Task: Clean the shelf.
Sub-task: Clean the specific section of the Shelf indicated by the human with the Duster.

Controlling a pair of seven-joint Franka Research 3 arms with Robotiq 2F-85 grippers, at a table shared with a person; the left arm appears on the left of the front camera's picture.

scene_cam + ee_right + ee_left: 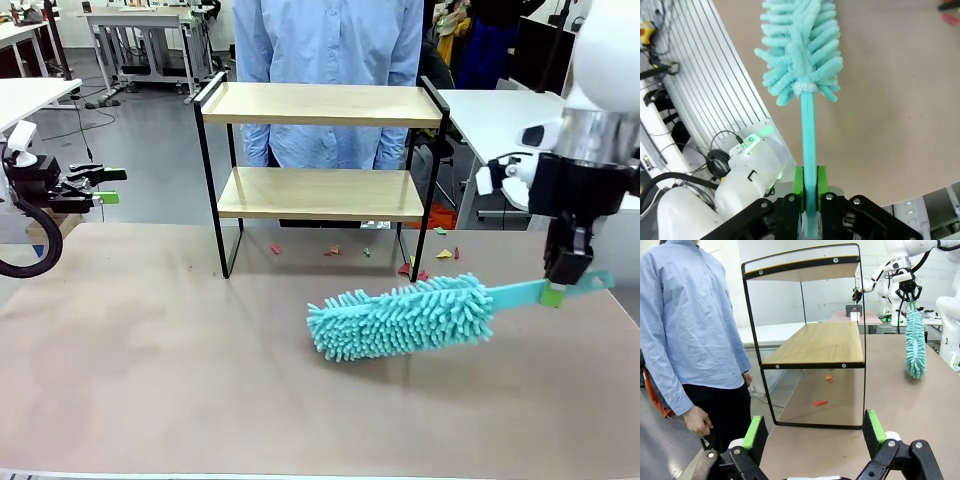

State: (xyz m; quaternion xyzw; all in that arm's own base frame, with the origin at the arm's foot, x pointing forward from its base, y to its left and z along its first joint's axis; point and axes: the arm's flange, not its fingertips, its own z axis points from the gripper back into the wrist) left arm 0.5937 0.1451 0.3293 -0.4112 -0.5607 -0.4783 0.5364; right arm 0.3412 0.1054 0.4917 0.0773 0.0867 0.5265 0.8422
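Observation:
The shelf (320, 195), two light wooden boards in a thin black frame, stands at the far middle of the table; both boards look bare, as the left wrist view of the shelf (820, 342) also shows. My right gripper (567, 285) is shut on the flat handle of a turquoise fluffy duster (405, 318), whose head rests on the table in front of the shelf. In the right wrist view my right gripper (810, 187) clamps the duster (800, 45) handle between green pads. My left gripper (105, 186) stands open at the left edge, holding nothing; its fingers (754, 432) point at the shelf's side.
Small red, orange and green scraps (330, 250) lie on the table under and beside the shelf, also seen as scraps (821, 402). A person in a light blue shirt (330, 60) stands behind the shelf. White tables stand further back.

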